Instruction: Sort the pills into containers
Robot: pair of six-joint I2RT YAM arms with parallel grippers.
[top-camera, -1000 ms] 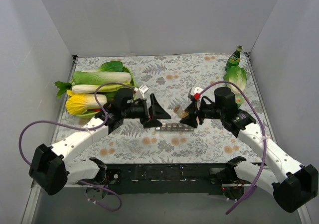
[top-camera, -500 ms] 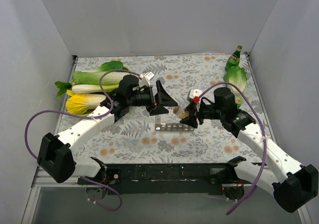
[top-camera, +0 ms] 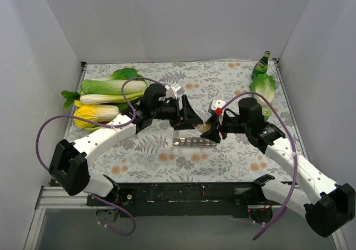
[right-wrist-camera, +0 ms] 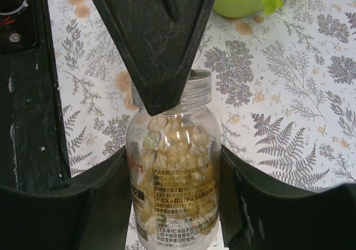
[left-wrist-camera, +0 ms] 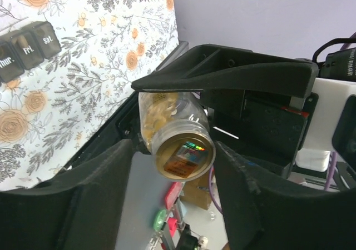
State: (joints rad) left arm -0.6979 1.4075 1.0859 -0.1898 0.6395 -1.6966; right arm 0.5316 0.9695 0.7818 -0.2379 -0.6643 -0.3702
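My right gripper [top-camera: 210, 129] is shut on a clear pill bottle [top-camera: 205, 126] full of yellow capsules and holds it above the table; the right wrist view shows the bottle [right-wrist-camera: 173, 183] squeezed between both fingers. My left gripper [top-camera: 194, 121] is open, and its fingers stand on either side of the bottle's gold cap [left-wrist-camera: 183, 155] without closing on it. One left finger [right-wrist-camera: 161, 33] covers the cap in the right wrist view. The containers, a grey strip of day-labelled compartments [top-camera: 193, 142], lie on the table just below both grippers; the strip's end [left-wrist-camera: 28, 41] also shows in the left wrist view.
Green and yellow cabbages [top-camera: 105, 94] lie at the far left. A small green bottle [top-camera: 261, 65] and a lettuce leaf [top-camera: 262, 86] stand at the back right, with a green bowl [right-wrist-camera: 250, 0] behind the right arm. Grey walls enclose the floral table [top-camera: 167, 161].
My left arm has swung right and forward, bringing its open gripper the last short way up to the bottle's cap. The right gripper and bottle have stayed put.
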